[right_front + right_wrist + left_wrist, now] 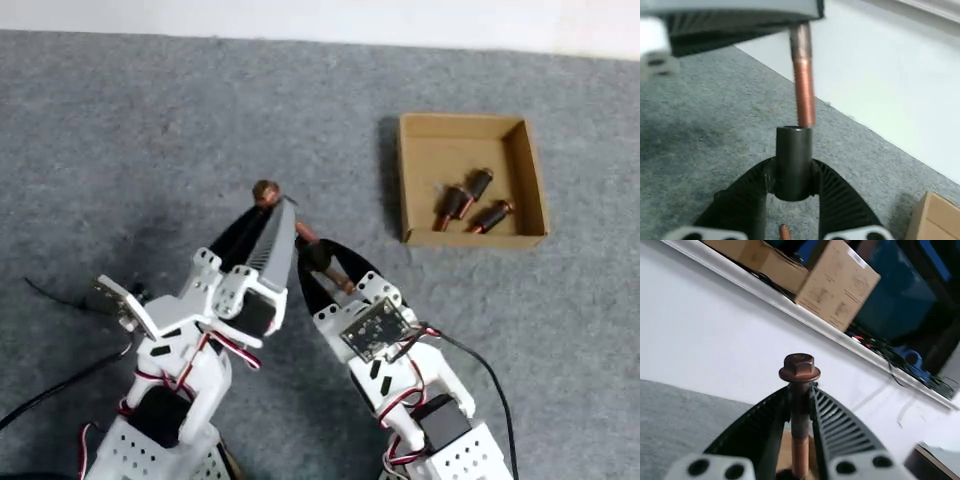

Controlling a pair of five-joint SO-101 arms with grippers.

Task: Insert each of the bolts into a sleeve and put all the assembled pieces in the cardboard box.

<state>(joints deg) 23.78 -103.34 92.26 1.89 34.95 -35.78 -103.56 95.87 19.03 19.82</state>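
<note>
As their long axes align, bolt [803,75] tip points into sleeve [794,162] mouth.

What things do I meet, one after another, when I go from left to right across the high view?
left gripper holding the bolt → right gripper holding the sleeve → cardboard box with three assembled pieces inside

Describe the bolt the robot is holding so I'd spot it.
From the cardboard box, look to the arms beside it. The bolt sticks out of the left gripper, head first. Unlike the three boxed pieces, its copper shaft is bare.
</note>
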